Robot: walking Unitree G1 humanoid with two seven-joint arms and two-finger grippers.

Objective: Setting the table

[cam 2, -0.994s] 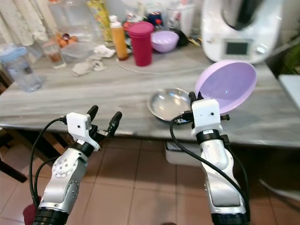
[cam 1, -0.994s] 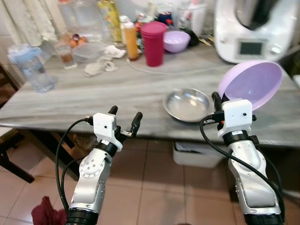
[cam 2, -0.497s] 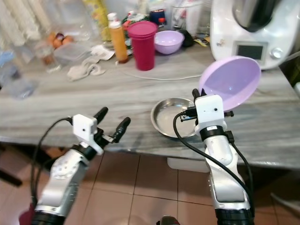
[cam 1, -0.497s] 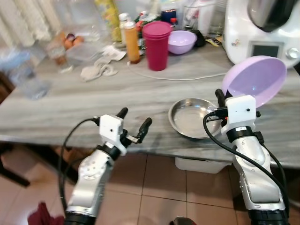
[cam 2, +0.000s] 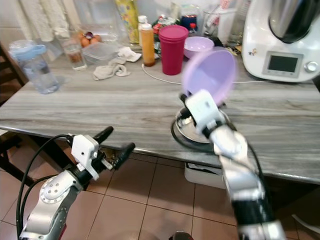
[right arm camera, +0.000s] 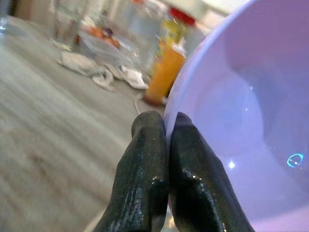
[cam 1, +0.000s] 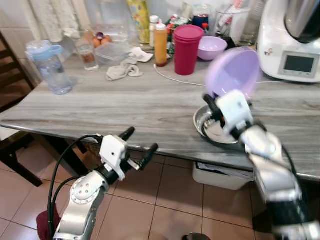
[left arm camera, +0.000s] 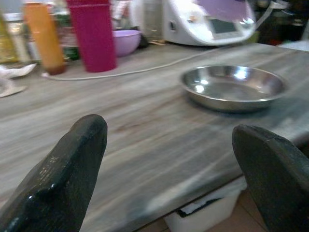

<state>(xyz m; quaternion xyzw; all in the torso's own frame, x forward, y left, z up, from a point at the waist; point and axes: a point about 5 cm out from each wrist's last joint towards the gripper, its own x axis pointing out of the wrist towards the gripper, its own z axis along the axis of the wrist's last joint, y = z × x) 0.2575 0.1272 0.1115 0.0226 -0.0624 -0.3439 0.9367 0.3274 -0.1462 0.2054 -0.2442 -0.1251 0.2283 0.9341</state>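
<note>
My right gripper (right arm camera: 163, 130) is shut on the rim of a lilac plastic bowl (cam 1: 233, 71), which it holds tilted on edge above the grey wooden table (cam 1: 115, 107). Right below the bowl a shallow steel dish (cam 1: 215, 131) rests near the table's front edge; it is also in the left wrist view, steel dish (left arm camera: 233, 87). My left gripper (cam 1: 138, 145) hovers open and empty just in front of the table edge, left of the dish, its fingers (left arm camera: 67, 174) spread wide.
At the back stand a magenta tumbler (cam 1: 188, 42), a second lilac bowl (cam 1: 211, 47), an orange bottle (cam 1: 160, 37), a white kitchen machine (cam 1: 295, 40), a crumpled cloth (cam 1: 125, 70) and a water jug (cam 1: 49, 67). A dark chair (cam 1: 12, 100) stands left; a white bin (cam 1: 220, 175) sits underneath.
The camera has swung, shifting the whole scene. My right arm has turned the lilac bowl a little, above the steel dish. The left gripper stays open by the table edge.
</note>
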